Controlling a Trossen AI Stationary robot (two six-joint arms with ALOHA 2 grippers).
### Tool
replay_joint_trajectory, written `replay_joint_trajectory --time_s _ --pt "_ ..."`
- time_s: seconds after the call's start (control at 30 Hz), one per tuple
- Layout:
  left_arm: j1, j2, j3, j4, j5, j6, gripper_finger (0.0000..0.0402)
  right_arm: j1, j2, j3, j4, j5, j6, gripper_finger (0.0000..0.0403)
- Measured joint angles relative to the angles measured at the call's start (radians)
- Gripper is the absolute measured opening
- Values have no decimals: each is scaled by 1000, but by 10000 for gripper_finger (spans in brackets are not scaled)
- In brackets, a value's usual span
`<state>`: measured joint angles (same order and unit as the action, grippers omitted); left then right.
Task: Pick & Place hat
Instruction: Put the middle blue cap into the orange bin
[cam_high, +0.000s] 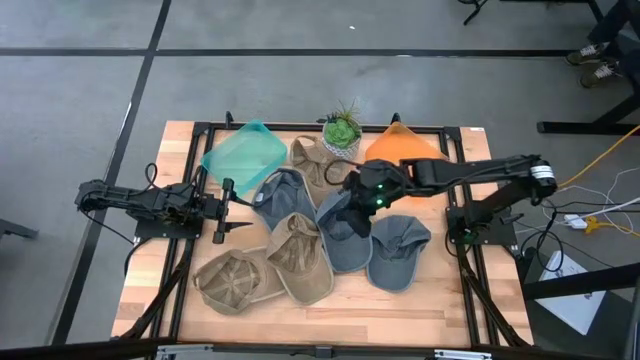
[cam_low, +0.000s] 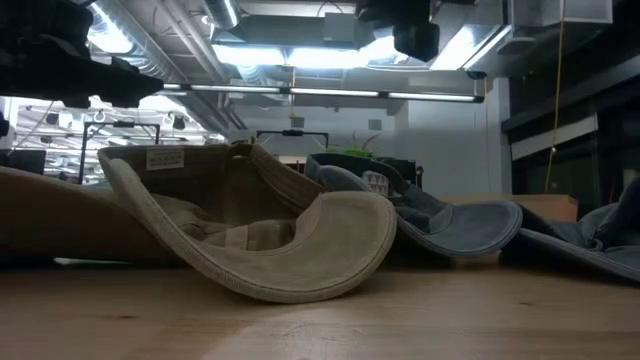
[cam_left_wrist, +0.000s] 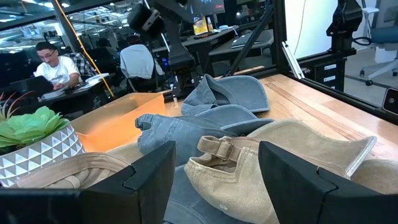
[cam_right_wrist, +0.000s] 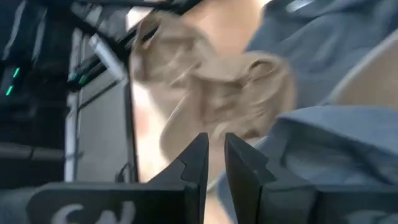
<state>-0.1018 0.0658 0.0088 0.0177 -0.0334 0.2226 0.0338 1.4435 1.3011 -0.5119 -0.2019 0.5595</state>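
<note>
The right gripper (cam_high: 352, 196) is held over the middle of the counter (cam_high: 450, 300), above a dark blue hat (cam_high: 347, 228) in the pile of tan and blue hats, its jaws nearly pressed together on nothing. The left gripper (cam_high: 228, 210) is parked at the counter's left side, jaws spread wide and empty.

The high view looks down at a slant on the whole worktop (cam_high: 300, 310) from well above. The low view sits at worktop level, close behind a tan hat (cam_low: 260, 235), facing the room. Each wrist view looks forward past its own jaws, very near the hats; all views share the hat pile.
</note>
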Motion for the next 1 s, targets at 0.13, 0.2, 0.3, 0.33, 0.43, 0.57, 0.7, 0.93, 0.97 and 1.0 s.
replay_joint_trajectory --time_s 0.13,0.2,0.3,0.33,0.43,0.57,0.7,0.93,0.97,1.0 --pt "0 0 0 0 0 0 226 0 23 13 -121 50 -68 53" --pt "0 0 0 0 0 0 226 -1 30 19 -198 126 -129 55" --pt "0 0 0 0 0 0 226 -19 30 21 -301 194 -215 71" --pt "0 0 0 0 0 0 226 -27 30 21 -330 207 -233 81" --pt "0 0 0 0 0 0 226 -59 30 19 -405 257 -281 121" --pt "0 0 0 0 0 0 226 -113 30 -30 -385 339 -298 190" --pt "0 0 0 0 0 0 226 -176 36 -116 -345 384 -251 242" --pt "0 0 0 0 0 0 226 -259 39 -297 -153 179 -262 259" --pt "0 0 0 0 0 0 226 -266 43 -322 -117 170 -263 255" --pt "0 0 0 0 0 0 226 -273 46 -343 -90 168 -264 251"
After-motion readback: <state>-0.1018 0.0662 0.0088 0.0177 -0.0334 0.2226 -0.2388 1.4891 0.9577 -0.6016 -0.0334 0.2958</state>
